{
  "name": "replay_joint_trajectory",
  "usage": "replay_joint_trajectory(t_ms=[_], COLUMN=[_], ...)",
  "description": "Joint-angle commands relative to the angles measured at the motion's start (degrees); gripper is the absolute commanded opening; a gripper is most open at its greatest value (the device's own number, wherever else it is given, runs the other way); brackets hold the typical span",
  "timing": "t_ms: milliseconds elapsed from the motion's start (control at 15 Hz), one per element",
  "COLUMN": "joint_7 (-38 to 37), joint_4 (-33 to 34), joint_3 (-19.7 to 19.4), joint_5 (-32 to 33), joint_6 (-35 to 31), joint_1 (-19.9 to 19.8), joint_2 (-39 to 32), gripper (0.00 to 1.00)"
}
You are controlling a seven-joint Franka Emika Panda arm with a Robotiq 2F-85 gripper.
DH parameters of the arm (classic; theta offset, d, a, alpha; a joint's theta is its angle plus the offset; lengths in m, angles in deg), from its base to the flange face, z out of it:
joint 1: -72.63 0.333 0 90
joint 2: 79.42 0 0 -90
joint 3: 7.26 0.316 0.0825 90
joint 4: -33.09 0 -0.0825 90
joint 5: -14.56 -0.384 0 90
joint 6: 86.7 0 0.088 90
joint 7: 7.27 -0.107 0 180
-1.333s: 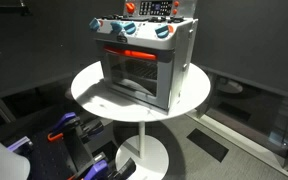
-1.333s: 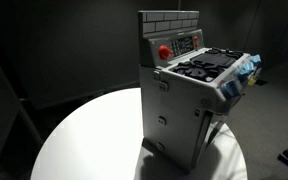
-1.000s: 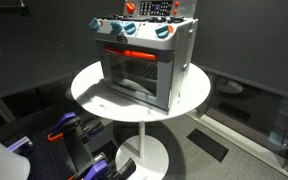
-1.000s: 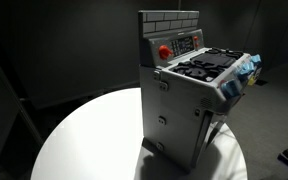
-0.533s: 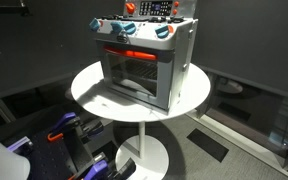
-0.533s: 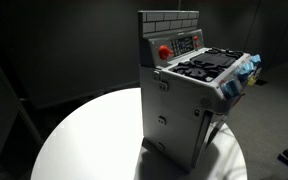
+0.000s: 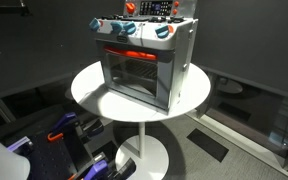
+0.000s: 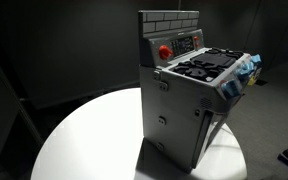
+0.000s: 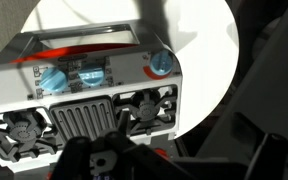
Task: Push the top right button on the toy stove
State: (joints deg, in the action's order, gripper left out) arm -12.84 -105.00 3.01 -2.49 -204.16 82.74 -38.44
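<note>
On the round white table (image 7: 89, 85), toy stove (image 7: 144, 65) unmoved since earlier.

The stove (image 7: 181, 60) looks like matt silver-grey plastic, and its door (image 7: 132, 75) is a glossy clear pane. The blue knobs (image 9: 162, 62) above the door seem to be smooth plastic. Under the stove, the desk (image 7: 87, 88) is smooth matt white, possibly laminate.

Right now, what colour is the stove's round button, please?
Red button, best in an exterior view.
</note>
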Motion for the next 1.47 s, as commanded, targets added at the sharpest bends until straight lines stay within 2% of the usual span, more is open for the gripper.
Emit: replay_joint_trajectory(t_ms=[0,533,1400], joint_7=[-0.55,-2.20,-11.94], joint_4=[5.88,8.61,7.73], joint_3=[-0.53,-1.83,-4.91], joint_5=[2.07,7.16,19.65], joint_6=[-1.83,-9.56,-19.89], joint_1=[-1.90,-6.06,-15.46], joint_2=[-6.92,-15.07,-20.31], gripper=[1.00,1.00,1.00])
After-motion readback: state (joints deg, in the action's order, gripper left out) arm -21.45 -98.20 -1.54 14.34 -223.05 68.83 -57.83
